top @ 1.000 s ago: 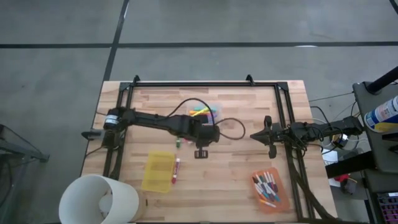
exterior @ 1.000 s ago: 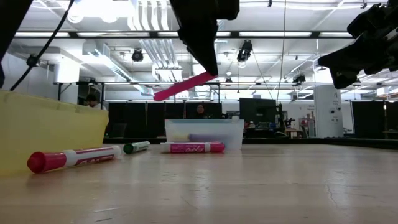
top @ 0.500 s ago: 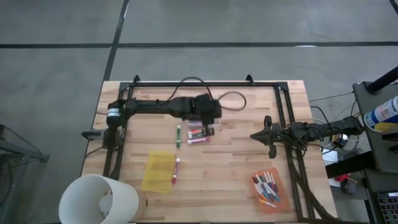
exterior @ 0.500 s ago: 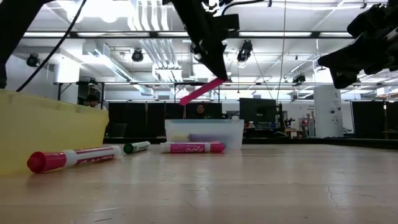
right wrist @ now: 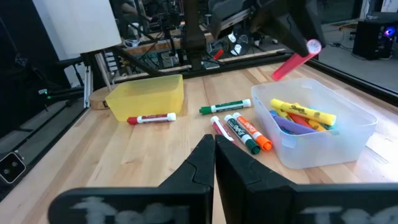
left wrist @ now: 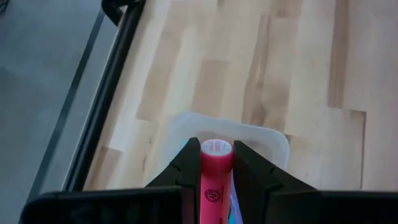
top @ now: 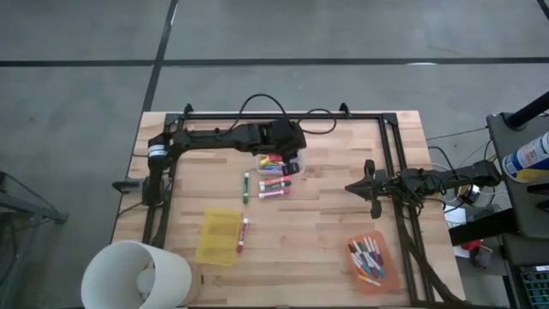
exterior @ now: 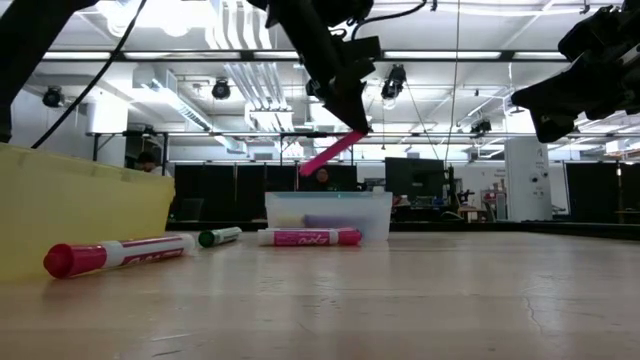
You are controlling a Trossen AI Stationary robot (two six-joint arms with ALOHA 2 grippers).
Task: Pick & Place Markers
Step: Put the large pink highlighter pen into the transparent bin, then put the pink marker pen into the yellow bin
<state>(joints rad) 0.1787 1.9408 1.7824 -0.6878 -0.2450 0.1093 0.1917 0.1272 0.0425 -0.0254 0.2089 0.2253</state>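
Two fingers of my left gripper (left wrist: 216, 163) are closed on a pink marker (left wrist: 215, 177), which sticks out between them and slants down toward the table in the low view. I hold it above the clear bin (top: 287, 163) at the far middle of the table (top: 334, 215), well clear of the bin's rim. Inside that bin lie a few markers already, a yellow one (right wrist: 303, 112) on top and a purple one under it.

Just near of the bin, on the bare wood, a small bunch of markers (top: 274, 189) lies close together: orange, green-capped, and red or pink ones. A single green marker (top: 246, 187) lies just left of them. Nearer still and to the left sits the yellow bin (top: 218, 237), with a red-capped white marker (top: 243, 234) lying just beside its right edge.

My right gripper (top: 350, 187) waits at the right side of the table, fingers pressed shut on nothing, pointing left toward the middle. Near it, at the near right corner, the orange bin (top: 371, 262) holds a heap of thin white markers with coloured caps.

A big white bucket (top: 135, 276) stands at the near left corner, partly off the table.
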